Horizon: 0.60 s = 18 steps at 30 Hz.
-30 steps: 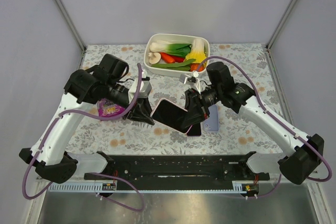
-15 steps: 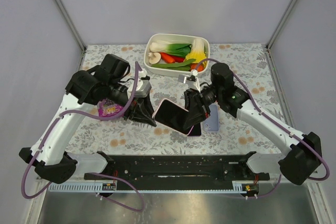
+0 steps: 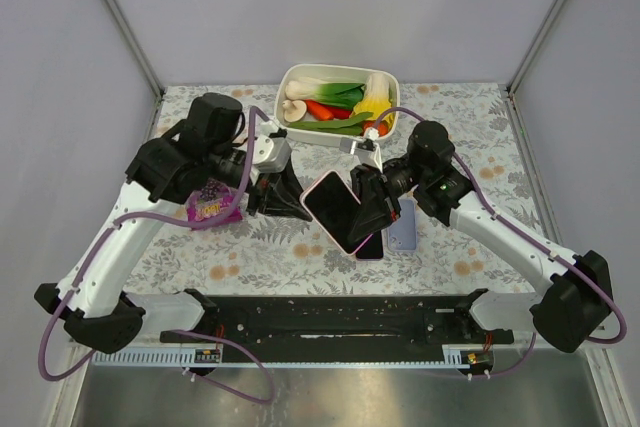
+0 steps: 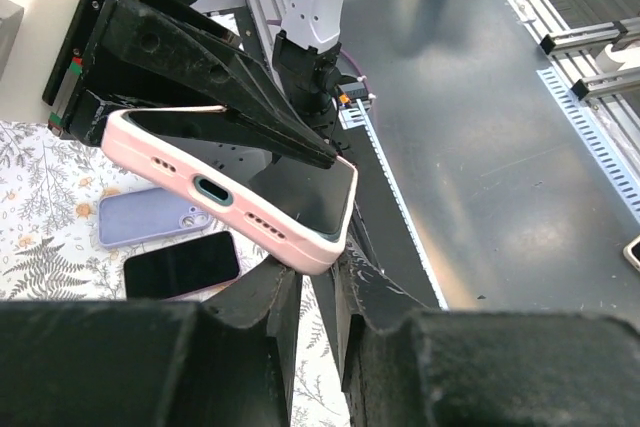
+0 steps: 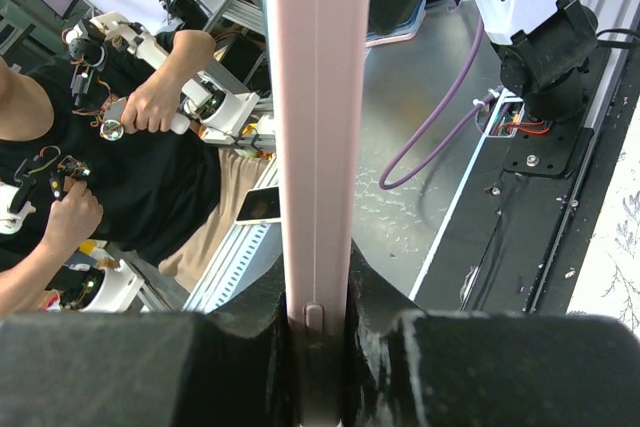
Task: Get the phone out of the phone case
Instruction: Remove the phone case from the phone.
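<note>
The phone [image 3: 337,211], dark screen up, sits in a pink phone case [image 3: 322,183] and hangs tilted above the middle of the table. My right gripper [image 3: 368,212] is shut across its right end. In the right wrist view the case [image 5: 315,97] stands edge-on between the fingers, side button showing. My left gripper [image 3: 292,201] meets the case's left corner. In the left wrist view its two fingertips [image 4: 345,265] stand close together and pinch the case's lower corner [image 4: 318,252], while the right gripper's fingers [image 4: 200,82] clamp the case from above.
A lilac phone case [image 3: 404,227] and a black phone [image 3: 371,246] lie on the floral cloth under the right gripper. A white tub of vegetables [image 3: 290,82] stands at the back. A purple packet [image 3: 210,210] lies under the left arm.
My left gripper moved toward the back; the right one stayed nearly in place. The phone has turned, its left end swinging up and back. Both grips look unchanged.
</note>
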### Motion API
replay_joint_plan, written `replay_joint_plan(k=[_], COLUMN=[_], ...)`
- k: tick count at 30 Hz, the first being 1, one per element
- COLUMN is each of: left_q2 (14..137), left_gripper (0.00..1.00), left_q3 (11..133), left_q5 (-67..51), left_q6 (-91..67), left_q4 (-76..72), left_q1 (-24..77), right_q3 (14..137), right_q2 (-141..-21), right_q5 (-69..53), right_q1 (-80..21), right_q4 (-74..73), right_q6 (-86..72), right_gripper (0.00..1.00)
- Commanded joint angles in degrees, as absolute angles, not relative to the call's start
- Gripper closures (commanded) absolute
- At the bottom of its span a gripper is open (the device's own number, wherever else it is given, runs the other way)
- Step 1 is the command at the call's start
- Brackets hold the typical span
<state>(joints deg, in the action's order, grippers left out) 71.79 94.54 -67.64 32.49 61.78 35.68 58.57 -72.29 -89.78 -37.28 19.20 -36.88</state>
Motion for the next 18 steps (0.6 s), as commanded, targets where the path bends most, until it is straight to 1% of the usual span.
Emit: replay_joint_plan(k=[1,5,7,8,9,10,12,14,17,18], left_q2=[78.6,77.7,76.7,76.4,75.9,75.5,74.6,73.3,70.8,70.1], left_gripper=[1.0,1.0,1.0,1.0,0.95,0.84,0.59,0.36,0.13,0.1], left_q3=[91.3,91.1,91.1,91.4,91.8,91.9,92.8,93.0,93.3,93.6], left_q5=[-52.6,-52.3,-50.8,-49.9,-49.0,-48.1,-48.1,-49.0,-49.5,-49.2], left_q6=[35.2,35.9,37.3,37.9,38.7,38.8,38.8,38.1,36.8,36.8], left_q4=[45.9,47.6,49.3,50.6,52.0,52.9,54.8,55.6,56.1,56.6], left_q1=[37.5,37.5,37.5,37.4,37.3,36.8,35.3,33.4,31.0,30.7], right_q3=[62.1,62.1,62.5,63.0,63.7,65.0,69.0,71.8,72.6,72.6], right_q2=[-71.7,-71.5,-71.3,-71.1,-70.8,-70.6,-70.1,-70.0,-69.3,-69.2], right_q5=[-84.6,-83.9,-83.1,-82.7,-82.0,-80.8,-76.9,-72.8,-69.4,-68.5], right_q1=[-41.0,-40.4,-39.8,-39.5,-39.1,-38.9,-38.4,-38.5,-38.4,-38.4], right_q4=[28.0,26.7,22.5,18.1,13.2,5.7,-11.3,-23.2,-27.2,-27.3], right_q6=[-40.6,-39.7,-36.6,-33.0,-27.7,-21.1,-7.5,2.9,6.1,6.3], right_gripper=[1.0,1.0,1.0,1.0,1.0,1.0,1.0,1.0,1.0,1.0])
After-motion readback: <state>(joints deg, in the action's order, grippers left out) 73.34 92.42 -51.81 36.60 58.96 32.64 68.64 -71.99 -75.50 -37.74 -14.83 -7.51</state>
